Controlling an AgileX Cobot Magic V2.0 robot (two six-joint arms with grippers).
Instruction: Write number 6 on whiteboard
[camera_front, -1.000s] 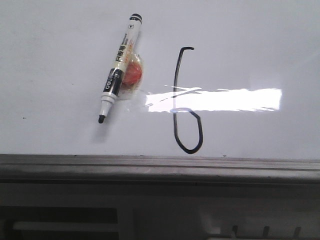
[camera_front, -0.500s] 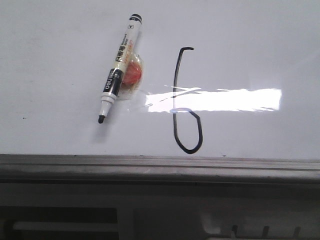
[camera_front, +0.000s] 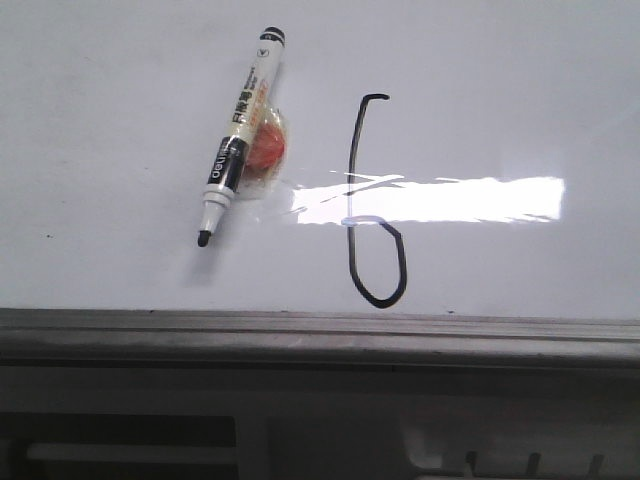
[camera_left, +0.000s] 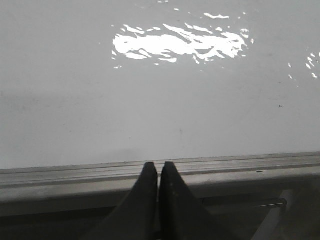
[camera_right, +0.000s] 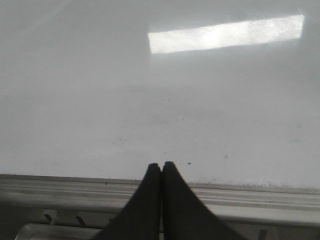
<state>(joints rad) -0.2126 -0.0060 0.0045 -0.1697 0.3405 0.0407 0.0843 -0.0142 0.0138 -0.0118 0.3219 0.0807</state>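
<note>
The number 6 (camera_front: 368, 205) is drawn in thin black line on the whiteboard (camera_front: 500, 80), with a top hook and a narrow bottom loop near the grey edge rail (camera_front: 320, 325). A black-and-white marker pen (camera_front: 237, 135) lies uncapped on the board to the left of the figure, tip toward the rail, resting on a small orange holder (camera_front: 266, 148). Neither gripper shows in the front view. My left gripper (camera_left: 158, 165) is shut and empty above the rail (camera_left: 75, 175). My right gripper (camera_right: 161, 165) is shut and empty above the rail (camera_right: 60, 187).
A bright rectangular light glare (camera_front: 440, 199) crosses the figure's stem. The glare also shows in the left wrist view (camera_left: 177, 42) and in the right wrist view (camera_right: 225, 34). A grey frame with slots (camera_front: 500, 460) lies below the rail.
</note>
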